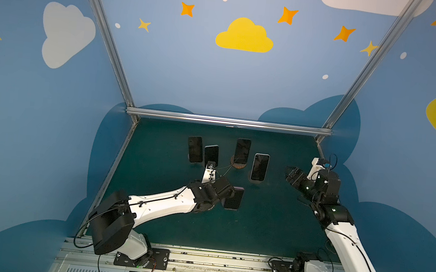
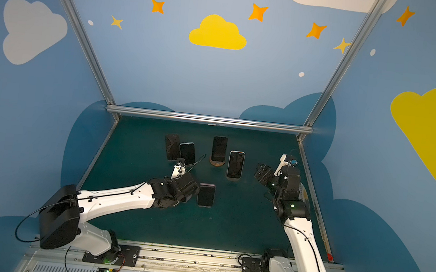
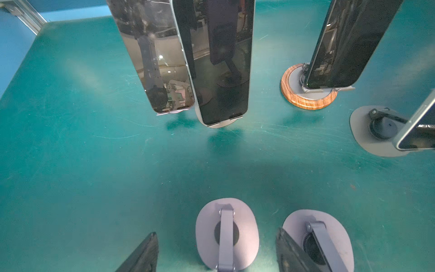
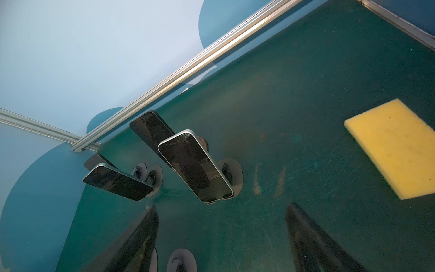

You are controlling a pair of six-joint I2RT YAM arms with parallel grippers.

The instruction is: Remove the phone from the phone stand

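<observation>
— Left gripper (image 3: 216,232): what is it doing?
— It is open, with no phone between its fingers. The arm is hiding the fingers in both top views. In the left wrist view only two dark fingers (image 3: 146,254) are showing, apart, with the phone out of frame.
— Where is the phone sitting?
— It is standing upright near the middle of the table (image 1: 256,234), toward the front, screen dark, right against the gripper's end. A grey phone stand (image 3: 244,226) is lying between those fingers, beneath them.
— And the right gripper (image 4: 222,207)?
— It is hovering with its jaws spread and nothing between them, over the table's right side, well apart from the phone. A yellow sponge (image 4: 390,148) is lying on the table near it.
— Anything else?
— Four other phones (image 1: 260,167) are leaning on stands toward the back, one on a wood-rimmed base (image 3: 308,101).
</observation>
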